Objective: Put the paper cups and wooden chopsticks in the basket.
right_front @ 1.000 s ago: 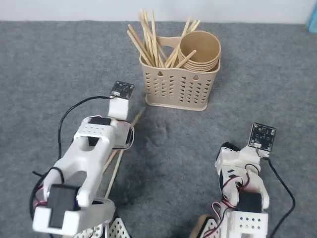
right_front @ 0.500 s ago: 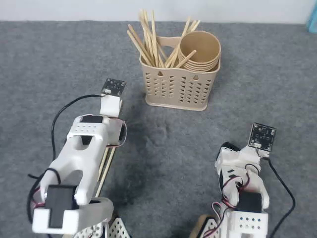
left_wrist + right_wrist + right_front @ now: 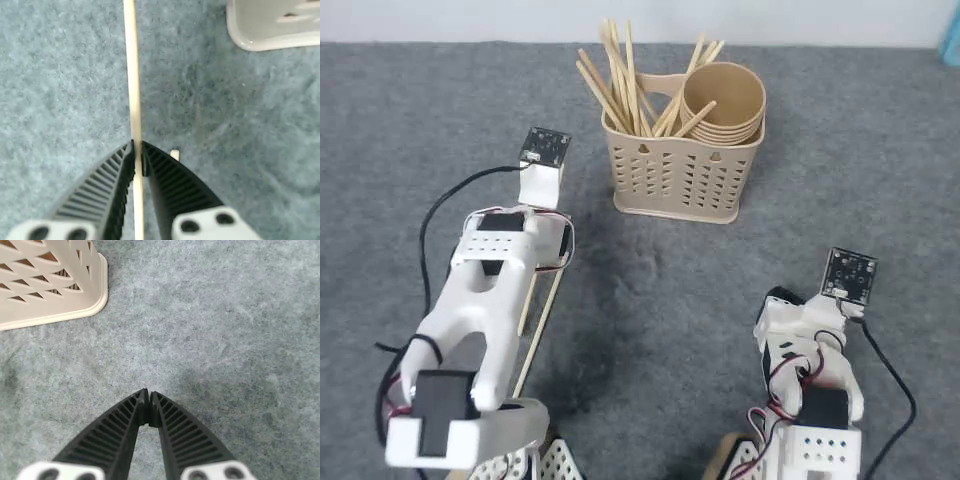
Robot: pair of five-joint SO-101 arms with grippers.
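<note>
Your left gripper (image 3: pixel 137 147) is pinched tight on a wooden chopstick (image 3: pixel 131 75), whose length runs straight ahead past the tips. The basket (image 3: pixel 272 25) lies ahead and to that gripper's right. The high view adds the paper cups (image 3: pixel 723 100) already inside. Your right gripper (image 3: pixel 149 392) rests closed on nothing, farther from the stick.

white arms (image 3: pixel 485 300) | black cables (image 3: pixel 424 255) | ribbed black end effectors (image 3: pixel 137 146) (image 3: pixel 149 392)

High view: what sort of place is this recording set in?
Probably a robot test bench, not a kitchen: a grey felt-like mat, the left arm and right arm, and a basket of cups and chopsticks.
</note>
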